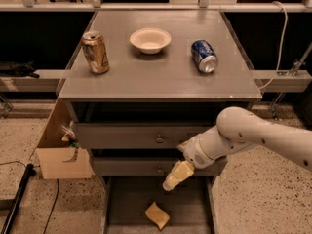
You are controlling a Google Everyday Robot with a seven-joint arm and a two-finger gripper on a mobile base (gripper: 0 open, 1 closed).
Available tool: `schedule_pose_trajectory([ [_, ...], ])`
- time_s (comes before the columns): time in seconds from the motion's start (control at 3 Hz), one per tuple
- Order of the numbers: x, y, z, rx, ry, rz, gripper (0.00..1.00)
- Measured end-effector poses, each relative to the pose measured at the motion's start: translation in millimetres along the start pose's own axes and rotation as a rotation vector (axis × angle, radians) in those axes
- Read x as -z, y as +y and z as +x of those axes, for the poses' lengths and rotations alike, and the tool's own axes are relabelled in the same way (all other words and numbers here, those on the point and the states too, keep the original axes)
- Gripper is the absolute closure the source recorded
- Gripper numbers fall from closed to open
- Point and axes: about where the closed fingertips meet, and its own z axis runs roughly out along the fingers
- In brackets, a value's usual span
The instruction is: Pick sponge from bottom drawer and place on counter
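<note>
lying flat below the pincer (pixel 175 169) is a pale-yellow sponge (pixel 157 215).

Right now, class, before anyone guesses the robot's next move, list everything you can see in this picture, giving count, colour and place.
counter: one, grey, top of the drawer cabinet
gold can: one, gold, upright on the counter, left in view
bowl: one, white, on the counter, back middle
blue can: one, blue, on its side on the counter, right in view
upper drawers: two, grey, round knobs, below the counter
bottom drawer: one, grey, pulled open at floor level
sponge: one, pale yellow, on the bottom drawer's floor
cardboard box: one, brown, left of the cabinet
arm: one, white, reaching in from the right
pincer: one, yellowish, before the drawer fronts, above the sponge, apart from it
</note>
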Motion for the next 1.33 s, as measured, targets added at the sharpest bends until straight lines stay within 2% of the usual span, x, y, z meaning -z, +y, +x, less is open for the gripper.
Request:
schedule_pose_trajectory([
  [0.67,-3,-7,-17,0.0,-0.04,0.0,0.0],
  [1.0,-15,4,0,-0.062,-0.086,-0.078,0.0],
  [1.33,-23,18,33,-0.156,-0.13,-0.113,0.0],
])
